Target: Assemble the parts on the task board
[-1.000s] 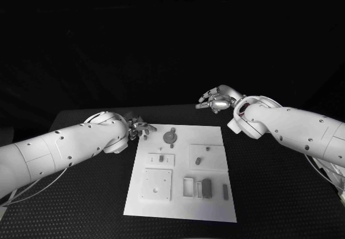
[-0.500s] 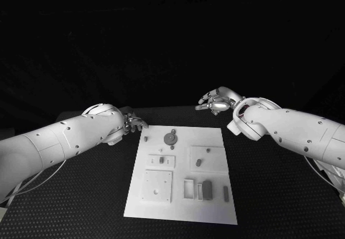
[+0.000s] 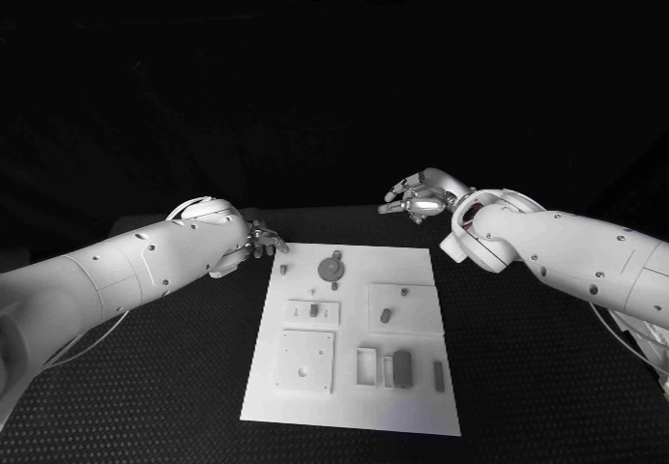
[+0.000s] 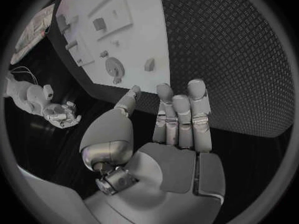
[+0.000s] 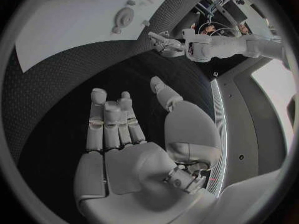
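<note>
The white task board lies in the middle of the black table. On it are a round part, a small piece, an oblong piece, a dark block and a slim piece. My left hand is down at table level just off the board's far left corner, fingers apart and empty. The left wrist view shows this hand stretched out over the mat, short of the board. My right hand hangs beyond the board's far edge, empty, with its fingers extended.
Raised white blocks with holes and slots sit on the board's near half. Black textured mat surrounds the board on every side. The table's far edge runs just behind both hands.
My left hand has drawn back a little from the board's far left corner, away from the small piece. The right hand has barely moved.
</note>
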